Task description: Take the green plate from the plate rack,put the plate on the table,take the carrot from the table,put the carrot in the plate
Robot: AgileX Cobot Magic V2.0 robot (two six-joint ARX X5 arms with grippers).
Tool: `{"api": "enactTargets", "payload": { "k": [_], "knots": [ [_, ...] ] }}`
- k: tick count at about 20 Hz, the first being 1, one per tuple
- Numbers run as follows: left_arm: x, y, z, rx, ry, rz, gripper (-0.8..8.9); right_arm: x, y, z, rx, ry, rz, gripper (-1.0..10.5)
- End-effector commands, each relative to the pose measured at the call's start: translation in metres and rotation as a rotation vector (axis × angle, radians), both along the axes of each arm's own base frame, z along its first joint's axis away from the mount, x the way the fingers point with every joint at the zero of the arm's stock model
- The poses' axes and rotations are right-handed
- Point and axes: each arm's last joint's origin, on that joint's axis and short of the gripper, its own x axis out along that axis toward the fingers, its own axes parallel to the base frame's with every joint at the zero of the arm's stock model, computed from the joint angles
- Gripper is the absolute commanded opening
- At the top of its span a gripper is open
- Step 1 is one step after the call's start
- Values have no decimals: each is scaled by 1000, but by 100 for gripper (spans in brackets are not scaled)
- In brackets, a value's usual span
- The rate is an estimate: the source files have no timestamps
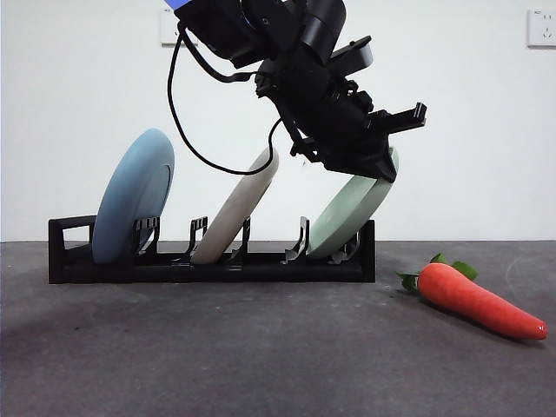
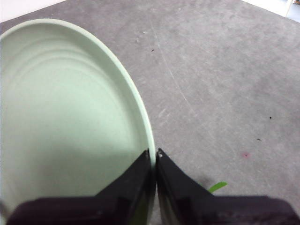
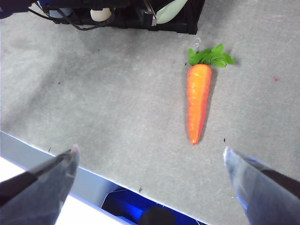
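Three plates are held in the plate rack (image 1: 208, 265): blue plate (image 1: 130, 195), cream-white plate (image 1: 236, 208), green plate (image 1: 347, 213) pinched at its rim by left gripper (image 2: 153, 157); one carrot (image 1: 478, 300) beside rack; right gripper (image 3: 150, 157) spread.

On the table (image 1: 217, 356) we see the plate rack (image 1: 208, 265) standing left of centre, with three plates leaning in its slots. One plate (image 1: 132, 195) sits at the left end by the loop handle, another plate (image 1: 234, 208) in the middle, and the green plate (image 1: 347, 217) at the right end. We find the left gripper (image 1: 378, 165) at that plate's upper rim. The carrot (image 1: 478, 300) lies on the table right of the rack, apart from it, leaves toward the rack.
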Motion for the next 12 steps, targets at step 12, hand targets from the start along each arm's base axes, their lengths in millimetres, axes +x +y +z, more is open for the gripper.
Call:
{"api": "enactTargets", "payload": {
  "k": [12],
  "knots": [
    [-11,8,48,-67,-74,-20,-8,0,0,1,4,-7,0,626]
  ]
}}
